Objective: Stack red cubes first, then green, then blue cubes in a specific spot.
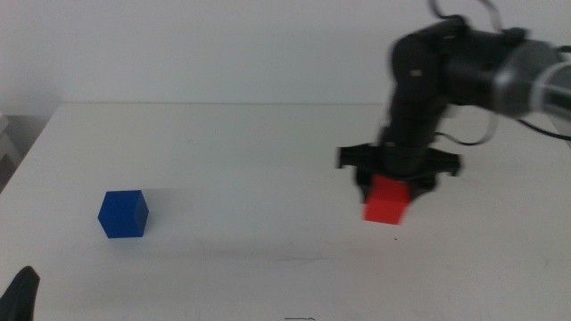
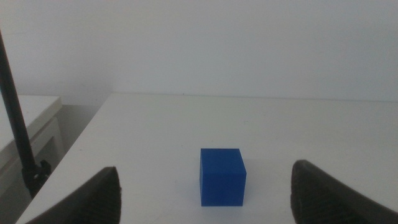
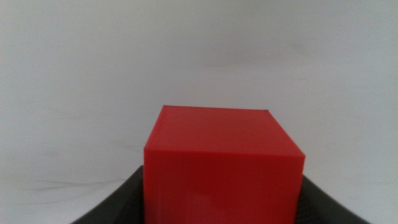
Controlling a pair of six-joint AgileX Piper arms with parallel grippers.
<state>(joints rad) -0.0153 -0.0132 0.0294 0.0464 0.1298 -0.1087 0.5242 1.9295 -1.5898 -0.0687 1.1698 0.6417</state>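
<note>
- No brand, label or readable writing on any cube, on my arms or on the plain white matte tabletop (image 1: pixel 259 169).
- Small bright-red matte cube (image 1: pixel 385 200): plain faces, sharp edges, no marks. In the middle view it is right of centre, about 3 o'clock from table middle, motion-blurred.
- My right gripper (image 1: pixel 393 183) comes in from the right side and is clamped on that red cube. In the right wrist view the red cube (image 3: pixel 221 165) fills the gap, with my dark jaws touching both of its side faces. The jaws are closed down to cube width.
- The red cube is lifted clear of the table.
- Small deep-blue matte cube (image 1: pixel 122 214): same size as the red one and plain. It sits on the table at about 9 o'clock, well apart from the red cube and turned slightly, with a corner edge toward the camera.
- My left gripper (image 2: pixel 205 193) waits raised at about 7 o'clock, with only a dark tip (image 1: pixel 22 294) in the middle view. Its jaws are spread wide and hold nothing. The blue cube (image 2: pixel 222 176) sits ahead between them, touching neither.
</note>
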